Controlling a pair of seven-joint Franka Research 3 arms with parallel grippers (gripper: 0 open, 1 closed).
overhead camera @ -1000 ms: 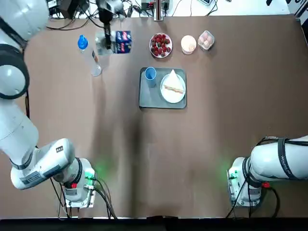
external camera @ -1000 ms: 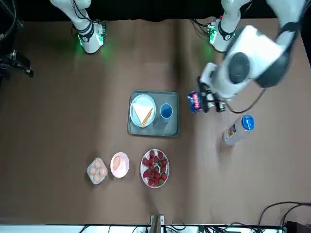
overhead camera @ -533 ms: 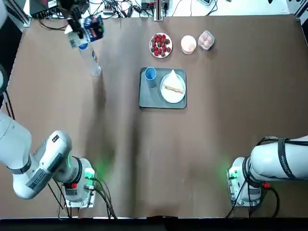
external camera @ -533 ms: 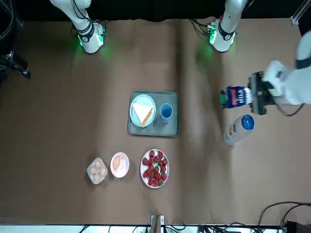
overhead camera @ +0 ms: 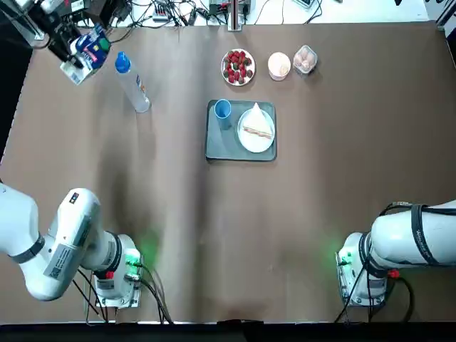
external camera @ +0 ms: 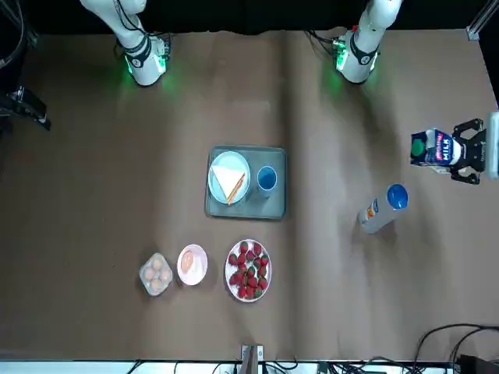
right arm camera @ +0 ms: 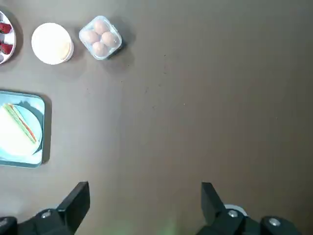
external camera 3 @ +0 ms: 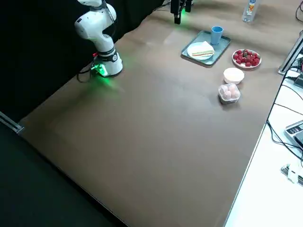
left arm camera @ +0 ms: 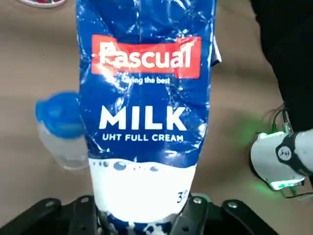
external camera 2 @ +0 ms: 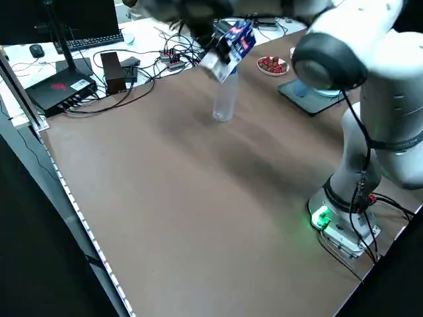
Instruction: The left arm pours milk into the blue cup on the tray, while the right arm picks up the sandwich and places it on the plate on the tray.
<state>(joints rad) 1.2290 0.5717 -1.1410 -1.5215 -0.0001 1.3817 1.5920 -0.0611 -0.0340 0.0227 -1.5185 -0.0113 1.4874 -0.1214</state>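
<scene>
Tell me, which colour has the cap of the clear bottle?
Blue. The bottle's cap shows best in the front view.

Left gripper (external camera: 470, 153) at far right edge, clamped on milk carton (external camera: 433, 148), held sideways near bottle (external camera: 382, 209). Centre: tray (external camera: 274, 206) w/ plate (external camera: 218, 169), sandwich (external camera: 231, 182), blue cup (external camera: 267, 178). Below: strawberries (external camera: 248, 270), small dish (external camera: 191, 264), eggs (external camera: 156, 273).
</scene>
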